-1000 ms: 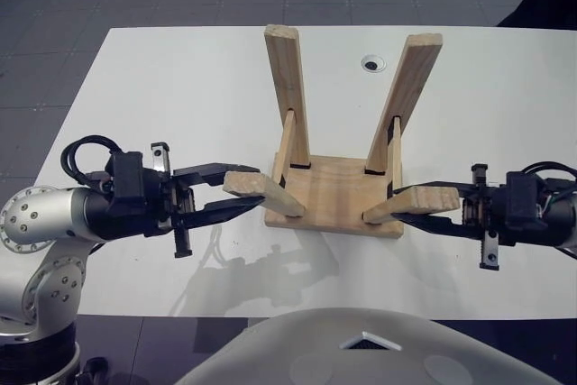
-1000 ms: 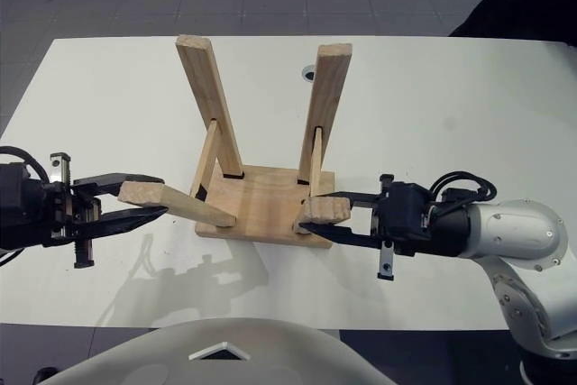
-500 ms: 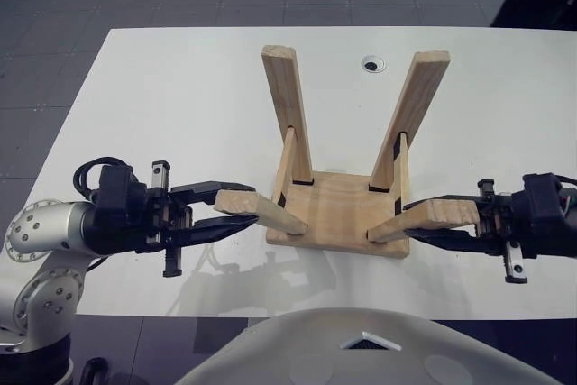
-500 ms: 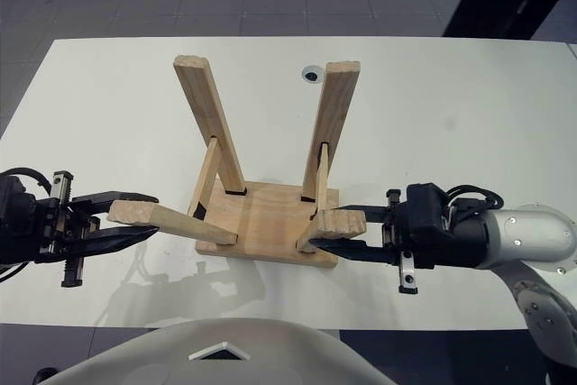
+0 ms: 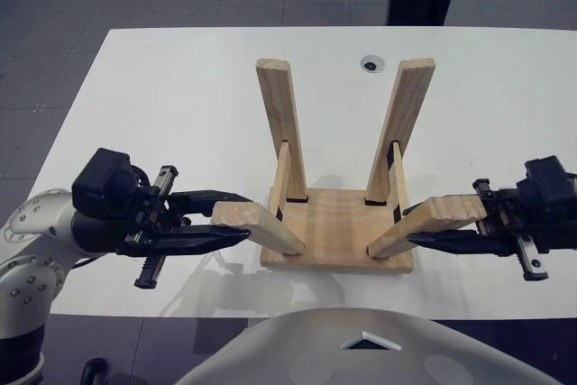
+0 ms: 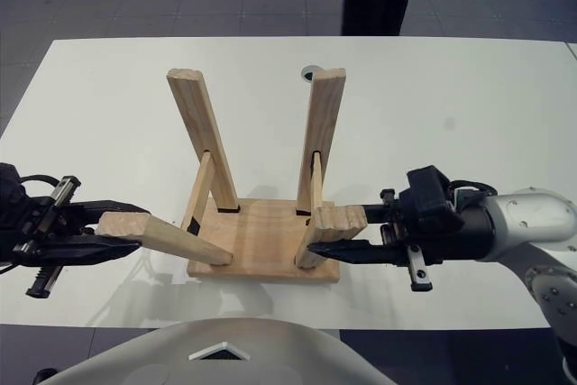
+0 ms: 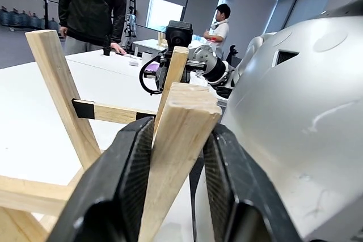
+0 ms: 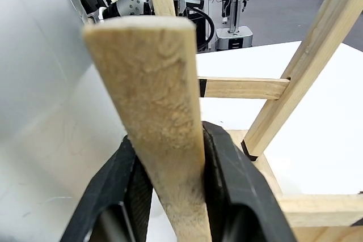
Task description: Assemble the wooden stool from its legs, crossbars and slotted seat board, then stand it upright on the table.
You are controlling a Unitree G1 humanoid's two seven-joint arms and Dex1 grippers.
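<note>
The wooden stool lies upside down, its seat board [image 5: 335,239] flat on the white table [image 5: 162,96]. Two far legs [image 5: 281,128] [image 5: 402,128] point up, and thin crossbars [image 5: 282,173] tie them to the near legs. My left gripper [image 5: 238,217] is shut on the near-left leg [image 5: 261,227], which slants toward me. The right gripper [image 5: 416,224] is shut on the near-right leg [image 5: 431,216]. In the left wrist view both fingers [image 7: 127,174] press the leg end [image 7: 178,128]. The right wrist view has its fingers [image 8: 227,179] clamped on its leg [image 8: 159,100].
A round cable hole [image 5: 371,64] sits in the table behind the stool. The near table edge [image 5: 270,315] runs just in front of the seat board. Bare table top stretches to either side of the stool.
The stool has slid toward me with both grippers holding its near legs; the seat board sits nearer the front edge and the far legs' tops are lower in view.
</note>
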